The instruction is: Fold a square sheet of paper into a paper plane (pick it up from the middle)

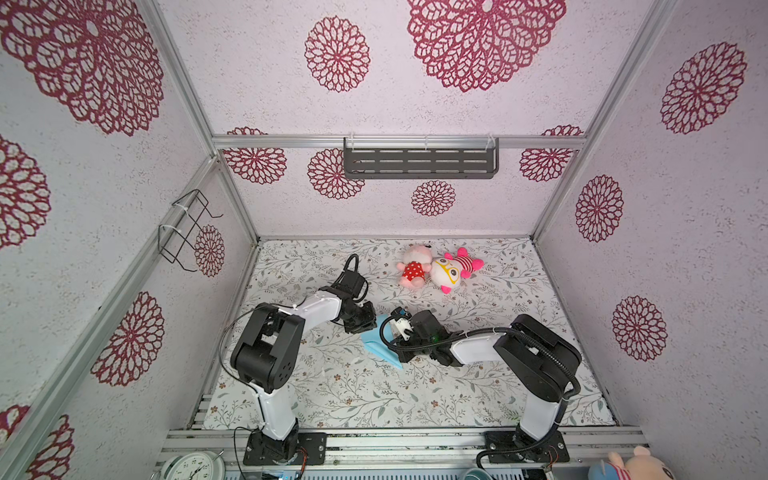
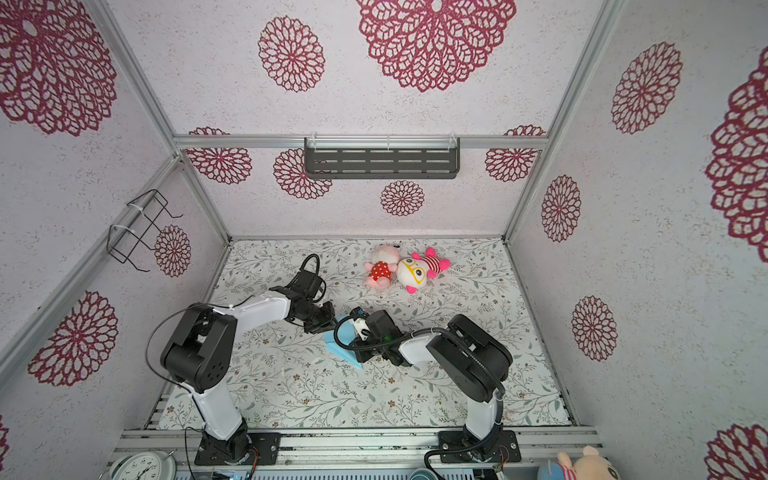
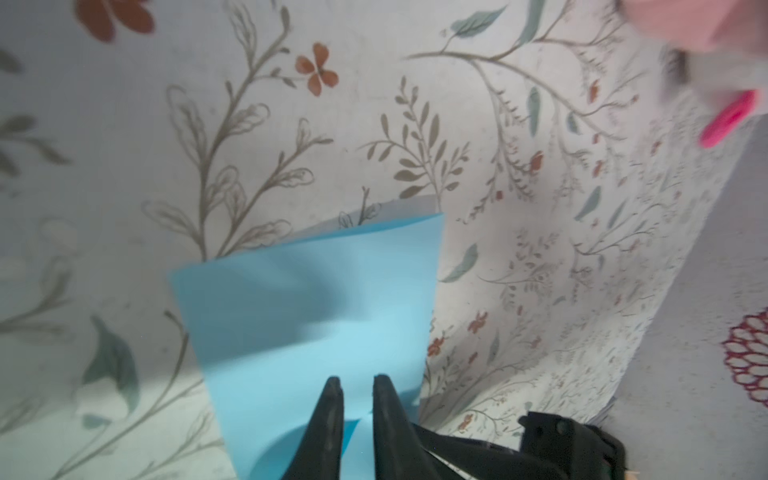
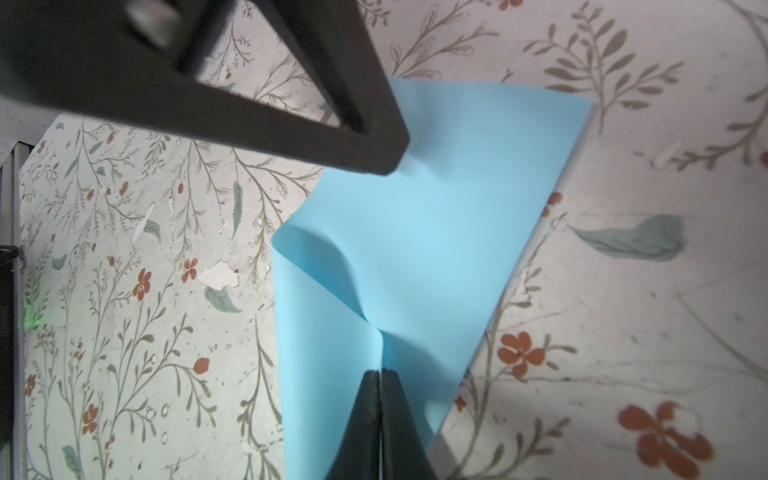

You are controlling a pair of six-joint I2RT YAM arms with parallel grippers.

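Your two pink plush toys (image 1: 438, 270) lie by the worktop (image 1: 332, 395) far edge, not in the way. Thin light-blue paper sheet (image 4: 436, 232) mid-worktop: right tool (image 4: 380, 372) pinched on it, left tool (image 3: 357, 384) slightly parted over it.

Lab booth: aluminium frame (image 1: 291, 142), wallpapered panels (image 1: 249, 75), left arm (image 1: 316, 309), right arm (image 1: 471, 351) bolted down.

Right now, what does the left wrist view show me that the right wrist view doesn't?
Only the left wrist view: the left claw with its jaws slightly apart in front of the square sheet of paper, and a blurred pink plush toy in one corner.
Only the right wrist view: the right claw shut on a pinched ridge of the sheet, and worn patches in the table cover.
Both: the light-blue sheet, buckled, over the floral cover.
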